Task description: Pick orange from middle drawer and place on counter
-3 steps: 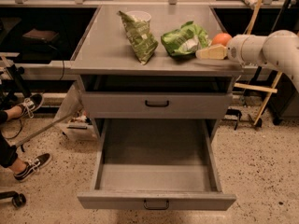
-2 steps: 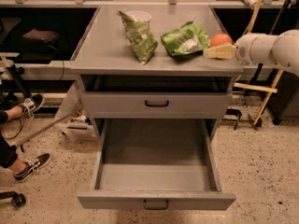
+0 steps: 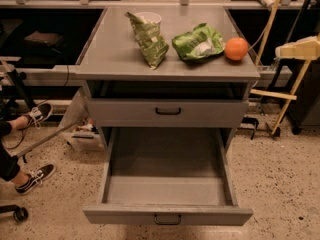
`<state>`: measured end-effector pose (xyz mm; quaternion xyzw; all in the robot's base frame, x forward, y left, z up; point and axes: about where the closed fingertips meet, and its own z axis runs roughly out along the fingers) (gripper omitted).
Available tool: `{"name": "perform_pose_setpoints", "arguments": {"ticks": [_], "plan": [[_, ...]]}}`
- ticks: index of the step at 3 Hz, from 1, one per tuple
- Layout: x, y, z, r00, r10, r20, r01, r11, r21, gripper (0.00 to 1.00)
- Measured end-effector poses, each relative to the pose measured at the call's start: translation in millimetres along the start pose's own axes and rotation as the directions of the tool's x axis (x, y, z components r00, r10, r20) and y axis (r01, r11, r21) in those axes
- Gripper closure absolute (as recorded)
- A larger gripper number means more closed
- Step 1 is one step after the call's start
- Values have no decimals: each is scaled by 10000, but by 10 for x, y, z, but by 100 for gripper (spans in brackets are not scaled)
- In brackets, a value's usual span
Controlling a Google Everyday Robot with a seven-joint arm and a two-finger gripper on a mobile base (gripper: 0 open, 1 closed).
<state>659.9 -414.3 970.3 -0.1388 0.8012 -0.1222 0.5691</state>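
The orange (image 3: 236, 49) sits on the counter (image 3: 115, 54) near its right edge, beside a crumpled green snack bag (image 3: 198, 42). My gripper (image 3: 279, 52) is off the counter's right side, higher than the orange and clear of it, open and empty. The middle drawer (image 3: 167, 215) is pulled fully out below, and its grey inside holds nothing that I can see. The similar drawer above it (image 3: 167, 111) is shut.
A second green snack bag (image 3: 149, 39) stands upright mid-counter in front of a white cup (image 3: 149, 17). A wooden easel frame (image 3: 287, 91) stands right of the cabinet. A person's legs and sneakers (image 3: 35, 176) are at the left on the speckled floor.
My gripper drew back from the orange to the right, away from the counter. The orange stays on the counter's right side.
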Motion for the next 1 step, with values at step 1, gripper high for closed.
{"name": "perform_pose_setpoints", "arguments": {"ticks": [1], "plan": [[-2,5,1,10000,3,5,-3,10000,-10,0]]}}
